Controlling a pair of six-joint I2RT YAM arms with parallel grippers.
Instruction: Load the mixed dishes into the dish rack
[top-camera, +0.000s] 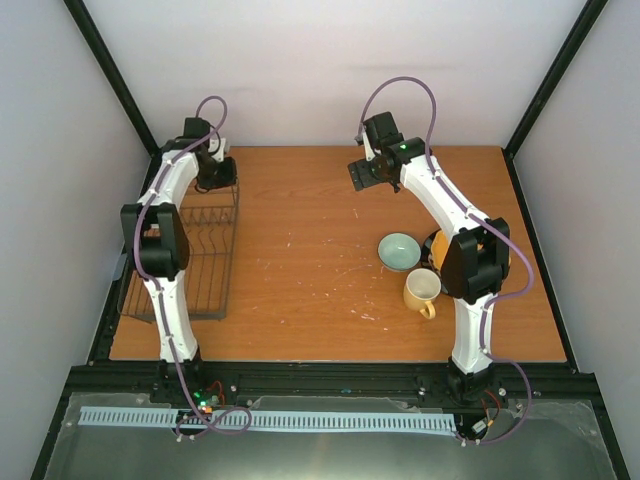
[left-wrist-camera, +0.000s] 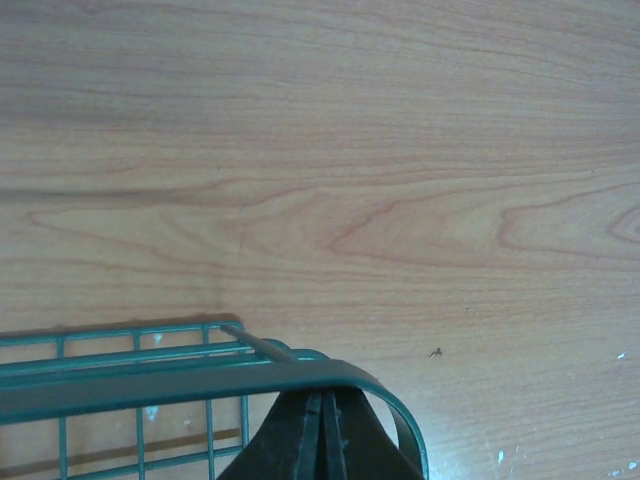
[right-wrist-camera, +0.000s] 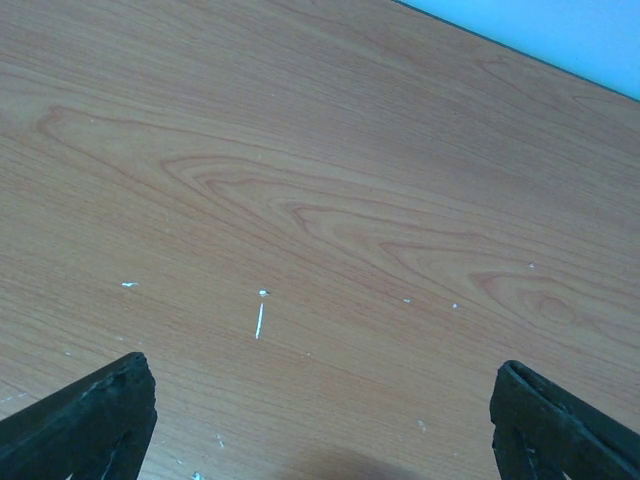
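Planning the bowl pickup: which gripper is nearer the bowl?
Right. The right gripper is beyond the bowl; the left gripper is at the back end of the dish rack.

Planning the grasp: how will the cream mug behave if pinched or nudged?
Mug stands upright and squat, so it probably slides rather than tips. Looks glazed and rigid: likely slippery, breakable if dropped. Its handle adds off-centre weight; may twist in a rim pinch.

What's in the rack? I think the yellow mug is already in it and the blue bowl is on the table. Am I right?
Not quite. The mug is not in the dish rack; it stands on the table beside the bowl, as the top external view shows. The bowl part is right.
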